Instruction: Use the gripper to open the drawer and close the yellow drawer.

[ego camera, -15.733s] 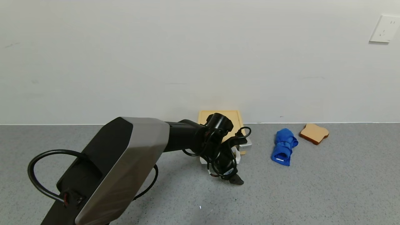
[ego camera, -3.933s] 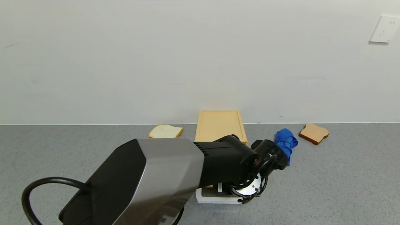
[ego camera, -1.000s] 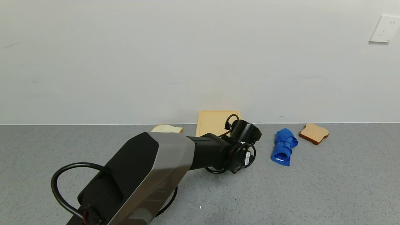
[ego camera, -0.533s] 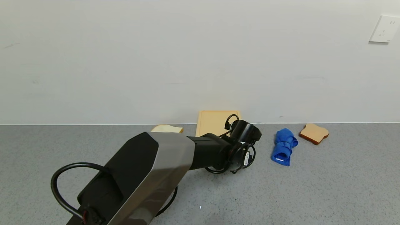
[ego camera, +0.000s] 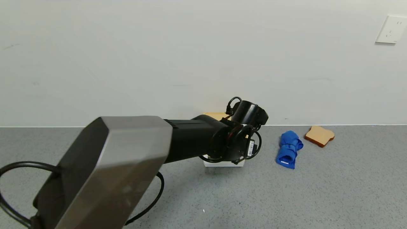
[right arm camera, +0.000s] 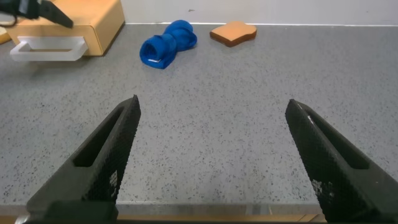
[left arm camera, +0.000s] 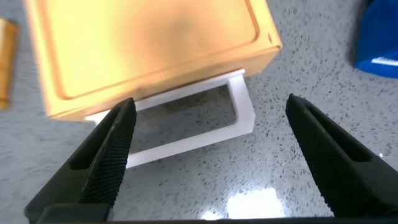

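The left end effector point(left arm camera: 208, 162) hangs above the front of the yellow drawer point(left arm camera: 149, 53), its two dark fingers point(left arm camera: 99, 165) spread wide apart and holding nothing. In the left wrist view the drawer's white loop handle point(left arm camera: 186, 121) lies between and below the fingers, apart from both. The drawer sits pushed into its flat yellow case, front flush, with only the handle projecting over the grey speckled worktop point(ego camera: 318, 190).

From the head view the left arm point(ego camera: 133, 159) reaches forward across the middle of the scene, and its wrist covers most of the case — just a strip of yellow top by the wall and a piece of the white handle under the wrist stay in sight. The case stands against the white wall point(ego camera: 159, 57), near the middle of the worktop's far edge.

To the right of the case lies a rolled blue cloth point(ego camera: 288, 149), and farther right, near the wall, a brown slice of bread point(ego camera: 319, 135). A white wall socket point(ego camera: 391, 29) is mounted high on the right.

The right end effector point(right arm camera: 211, 155) is well above the near edge of the worktop, well apart from the drawer — its fingers are also wide apart and empty.
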